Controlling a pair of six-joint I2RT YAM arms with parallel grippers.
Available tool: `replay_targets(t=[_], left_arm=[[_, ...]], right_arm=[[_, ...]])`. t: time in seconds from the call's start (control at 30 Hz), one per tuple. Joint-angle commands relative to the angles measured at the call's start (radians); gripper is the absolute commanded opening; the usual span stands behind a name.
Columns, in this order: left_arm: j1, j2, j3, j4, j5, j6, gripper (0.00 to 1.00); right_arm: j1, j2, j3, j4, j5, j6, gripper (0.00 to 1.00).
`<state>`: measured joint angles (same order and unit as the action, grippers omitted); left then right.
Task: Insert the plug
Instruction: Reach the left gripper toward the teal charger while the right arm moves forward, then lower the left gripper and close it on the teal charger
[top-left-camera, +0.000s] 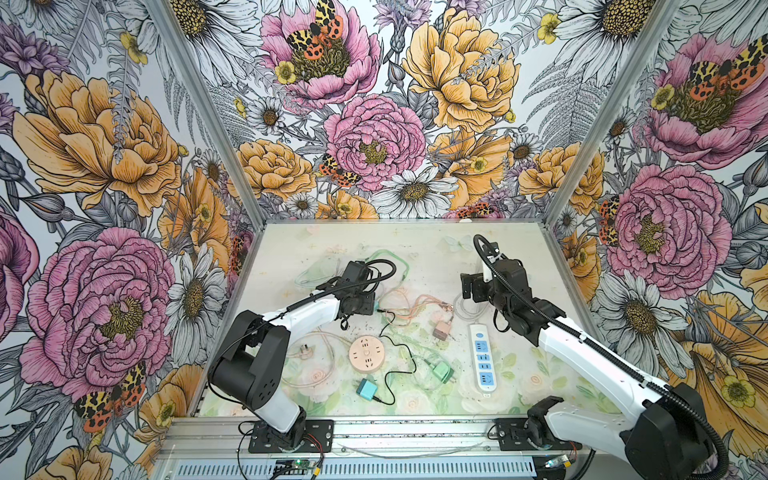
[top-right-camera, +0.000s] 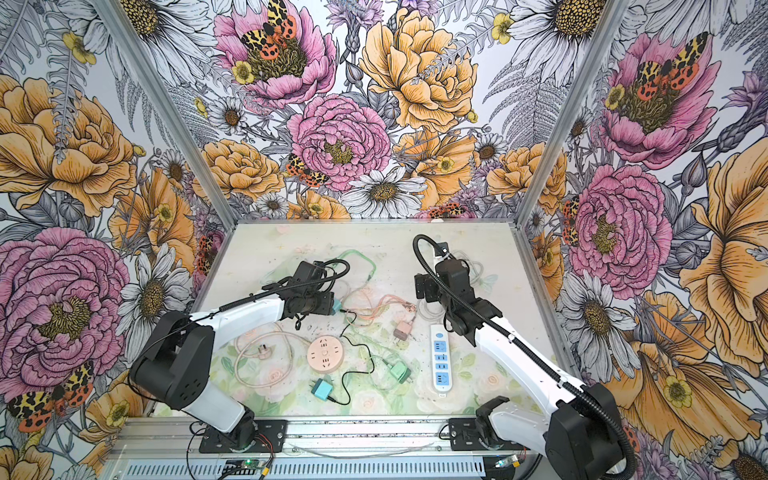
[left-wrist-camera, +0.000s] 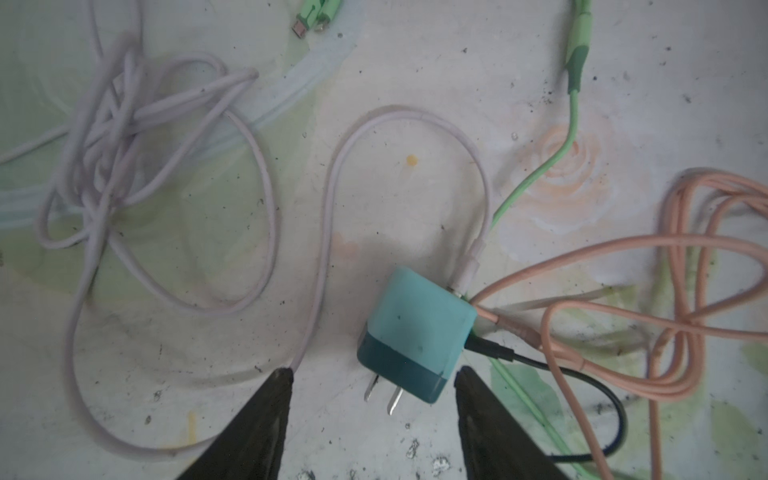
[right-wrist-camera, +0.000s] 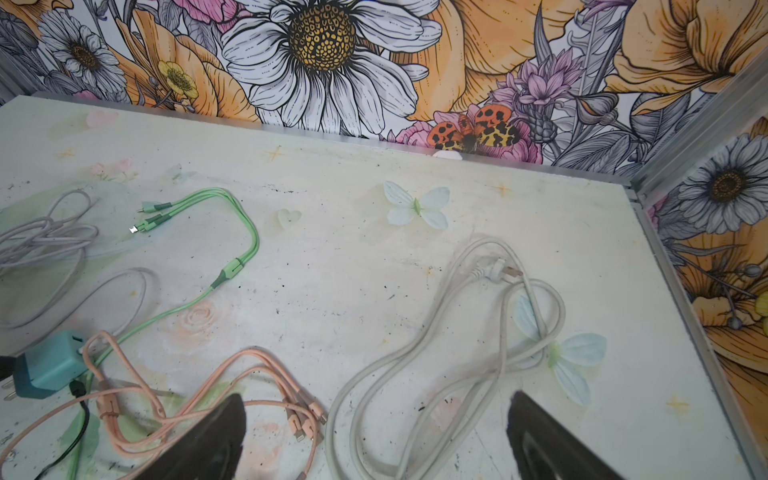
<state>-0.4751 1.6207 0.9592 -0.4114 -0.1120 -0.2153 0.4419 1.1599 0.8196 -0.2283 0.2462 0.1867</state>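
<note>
My left hand (left-wrist-camera: 374, 371) is partly open and empty. My right hand (right-wrist-camera: 376, 397) gapes wide, empty, above the white cable (right-wrist-camera: 496, 272). The bench (top-left-camera: 415, 249) carries tangled cords (left-wrist-camera: 112, 137). The white power strip (top-left-camera: 483, 357) lies beside my right arm. The teal plug (left-wrist-camera: 415, 332) lies flat, its prongs between my left fingertips, well apart from the strip.

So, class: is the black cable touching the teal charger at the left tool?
Touching. The left wrist view shows the black cable's end lying against the teal charger's side.
</note>
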Motion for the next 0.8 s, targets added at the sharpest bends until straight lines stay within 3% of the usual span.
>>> replay_targets(t=[0.0,0.5,0.77], left_arm=[[0.000,0.029,0.034,0.034,0.047,0.042,0.65],[-0.047,0.160,0.073,0.043,0.018,0.044,0.65],[-0.041,0.149,0.053,0.042,-0.008,0.039,0.58]], right_arm=[[0.007,0.010,-0.019,0.005,-0.001,-0.013,0.98],[0.006,0.052,-0.025,0.006,0.011,-0.011,0.98],[0.007,0.033,-0.030,0.003,0.012,-0.013,0.99]])
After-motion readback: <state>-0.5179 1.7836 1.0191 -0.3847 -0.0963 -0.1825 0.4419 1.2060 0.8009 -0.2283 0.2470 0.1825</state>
